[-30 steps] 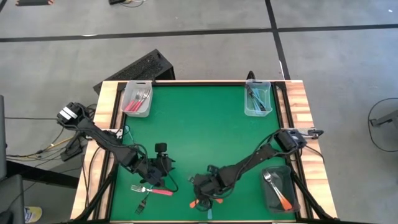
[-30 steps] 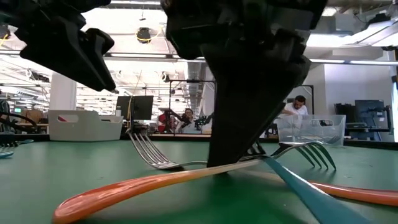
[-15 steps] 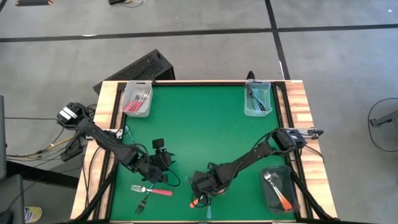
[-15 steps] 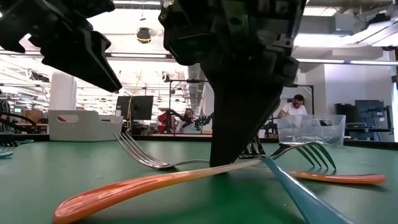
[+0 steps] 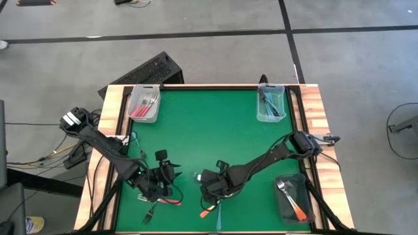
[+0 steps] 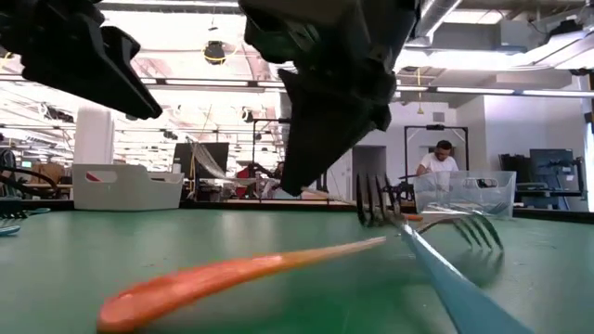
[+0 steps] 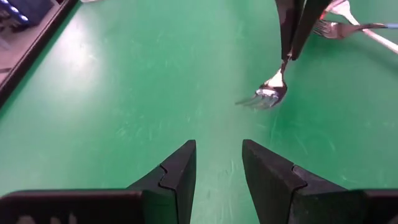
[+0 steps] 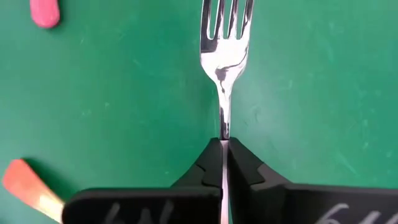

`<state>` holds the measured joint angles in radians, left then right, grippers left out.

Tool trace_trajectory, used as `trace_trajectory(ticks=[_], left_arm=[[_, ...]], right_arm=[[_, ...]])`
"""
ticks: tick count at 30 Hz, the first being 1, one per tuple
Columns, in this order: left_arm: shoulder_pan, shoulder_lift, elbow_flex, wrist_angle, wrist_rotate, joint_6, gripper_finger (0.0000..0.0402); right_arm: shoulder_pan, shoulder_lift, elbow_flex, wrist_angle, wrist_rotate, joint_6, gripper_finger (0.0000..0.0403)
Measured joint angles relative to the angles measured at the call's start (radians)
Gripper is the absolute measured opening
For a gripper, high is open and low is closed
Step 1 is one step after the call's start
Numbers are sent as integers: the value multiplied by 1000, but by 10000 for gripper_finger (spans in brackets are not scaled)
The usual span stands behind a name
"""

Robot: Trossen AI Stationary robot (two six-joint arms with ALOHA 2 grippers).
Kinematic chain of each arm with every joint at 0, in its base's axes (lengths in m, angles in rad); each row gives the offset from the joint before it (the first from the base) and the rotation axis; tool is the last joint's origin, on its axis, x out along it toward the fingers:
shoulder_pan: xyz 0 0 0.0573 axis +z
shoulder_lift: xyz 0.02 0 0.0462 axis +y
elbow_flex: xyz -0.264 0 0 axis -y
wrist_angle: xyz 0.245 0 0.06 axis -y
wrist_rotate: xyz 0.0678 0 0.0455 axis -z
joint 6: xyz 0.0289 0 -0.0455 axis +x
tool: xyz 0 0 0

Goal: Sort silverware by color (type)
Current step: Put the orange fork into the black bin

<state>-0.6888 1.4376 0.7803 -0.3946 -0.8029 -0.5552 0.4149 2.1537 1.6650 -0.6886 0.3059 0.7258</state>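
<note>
A shiny metal fork with an orange plastic handle [image 8: 224, 56] is pinched at its slim neck by the right gripper [image 8: 224, 149] near the green table's [image 5: 209, 130] front edge. Nearby, the left gripper [image 7: 217, 162] hovers with its fingers parted and nothing between them. Pink-handled forks [image 5: 140, 108] fill one clear plastic bin [image 5: 144, 103], blue-handled forks [image 5: 269, 104] another [image 5: 270, 102], and an orange-handled fork [image 5: 294, 205] a dark bin [image 5: 292, 197].

The handle of the fork [image 8: 224, 68] pinched in the right gripper [image 8: 224, 149] is partly hidden behind its closed fingers. Beside it, an orange handle [image 8: 28, 186] runs off the edge, tines unseen. Forks in the far bins [image 5: 144, 103] are too small to count.
</note>
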Motion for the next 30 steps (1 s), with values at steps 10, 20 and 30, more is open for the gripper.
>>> trace_trajectory(ticks=[10, 20, 30], left_arm=[[-36, 0, 0, -41, -45, -60, 119], [-39, 0, 0, -45, -54, -60, 119], [-39, 0, 0, -72, -59, -73, 119]], right_arm=[[0, -59, 1, -15, 161, 0, 14], [3, -90, 1, -56, 223, 1, 14], [24, -154, 2, -191, 331, 68, 16]])
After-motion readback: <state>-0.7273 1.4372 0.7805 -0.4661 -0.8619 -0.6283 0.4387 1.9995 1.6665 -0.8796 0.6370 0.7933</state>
